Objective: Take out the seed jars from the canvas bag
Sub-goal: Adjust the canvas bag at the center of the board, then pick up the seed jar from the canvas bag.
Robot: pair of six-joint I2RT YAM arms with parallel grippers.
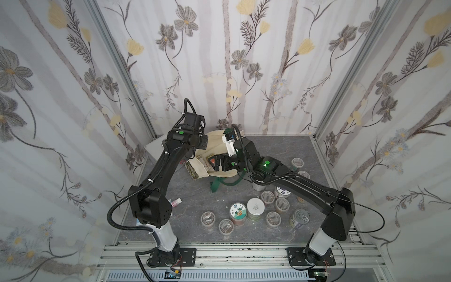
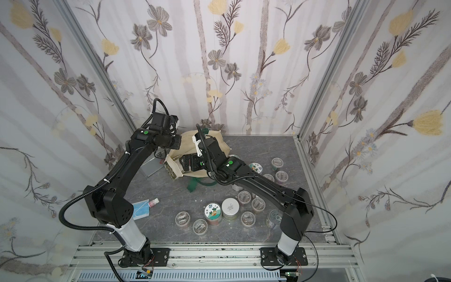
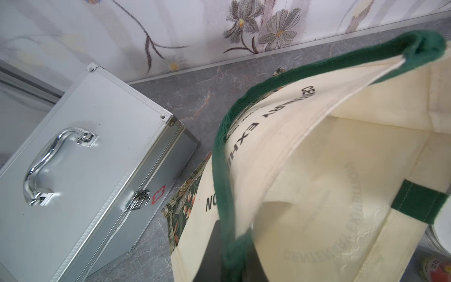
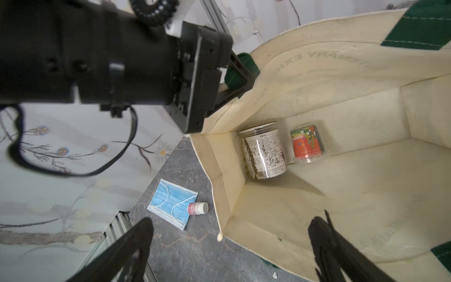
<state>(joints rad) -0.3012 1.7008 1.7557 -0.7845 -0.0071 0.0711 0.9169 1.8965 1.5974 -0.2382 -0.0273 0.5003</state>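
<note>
The cream canvas bag [image 1: 216, 139] [image 2: 188, 138] lies on its side at the back of the table, mouth toward the front. My left gripper [image 3: 230, 254] is shut on its dark green handle [image 3: 219, 171] at the rim and holds the mouth up; the right wrist view shows this grip [image 4: 238, 78]. My right gripper [image 4: 229, 244] [image 1: 218, 163] hangs open at the bag's mouth, with nothing between its fingers. Two seed jars lie deep inside the bag: one with a white label [image 4: 263, 151], one with an orange-red label [image 4: 307, 144]. Several more seed jars [image 1: 255, 208] stand on the table in front.
A silver metal case [image 3: 85, 158] [image 2: 151, 167] sits left of the bag against the wall. A blue face mask [image 4: 173, 202] [image 2: 140, 210] and a small white-capped bottle [image 4: 197, 208] [image 1: 176, 202] lie near the left arm. Papered walls close in three sides.
</note>
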